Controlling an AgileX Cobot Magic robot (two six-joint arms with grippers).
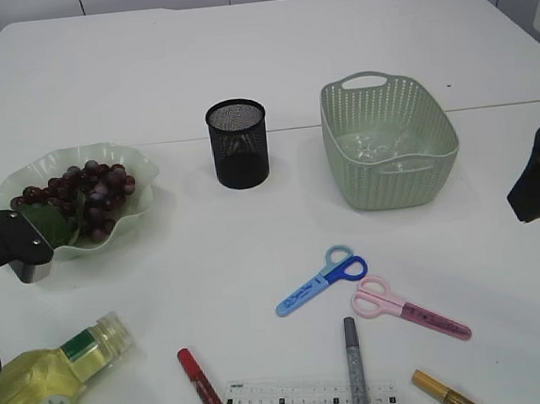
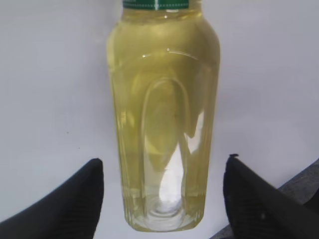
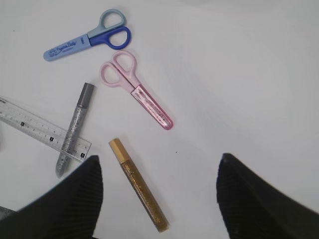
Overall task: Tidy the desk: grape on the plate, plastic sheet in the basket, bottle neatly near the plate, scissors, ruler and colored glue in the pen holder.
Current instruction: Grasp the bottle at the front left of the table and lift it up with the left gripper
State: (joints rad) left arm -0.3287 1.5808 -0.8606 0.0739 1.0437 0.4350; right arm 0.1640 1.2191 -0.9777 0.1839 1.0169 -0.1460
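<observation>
Bottle (image 2: 164, 114): lies flat on the tabletop (image 1: 266, 51), long axis running straight ahead between the fingers.
Left hand (image 2: 162, 199): spread, empty, nearer.
Right hand (image 3: 159, 199): spread, empty.

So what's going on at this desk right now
A two-arm robot is tidying up. The left gripper is open with the bottle lying between its fingers, not yet gripped. The right gripper hovers open over the gold glue pen and pink scissors. The grapes are on the plate; the pen holder looks empty.
</observation>
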